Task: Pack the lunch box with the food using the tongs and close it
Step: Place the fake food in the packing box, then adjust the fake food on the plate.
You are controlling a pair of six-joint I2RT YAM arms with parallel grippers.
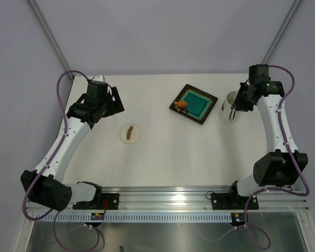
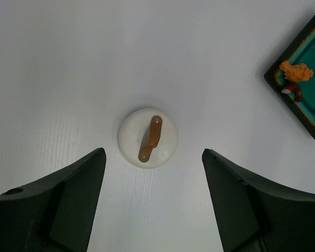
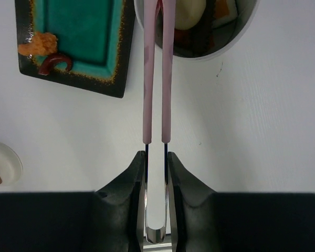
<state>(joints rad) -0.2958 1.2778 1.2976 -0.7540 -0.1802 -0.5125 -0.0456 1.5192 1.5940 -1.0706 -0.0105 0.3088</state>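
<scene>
My right claw (image 3: 156,157) is clamped on the tongs (image 3: 167,94), reaching over the tub (image 3: 245,29) at top; I'd lift straight up, clear of its rim; left claw (image 2: 152,151) gapes above the lid (image 2: 165,134).

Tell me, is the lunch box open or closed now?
Open. The lid lies alone on the table, far from the lunch box, and food shows inside it.

I get bright, even, diffuse light from overhead in all three views, and the white table (image 1: 163,157) is not blown out. Shadows are soft, with only a faint rim under the lid (image 2: 148,138). The metal rail (image 1: 168,191) glints. The tongs (image 3: 167,79) look sharp, while both wrist views sink into near-black along their lower edges.
</scene>
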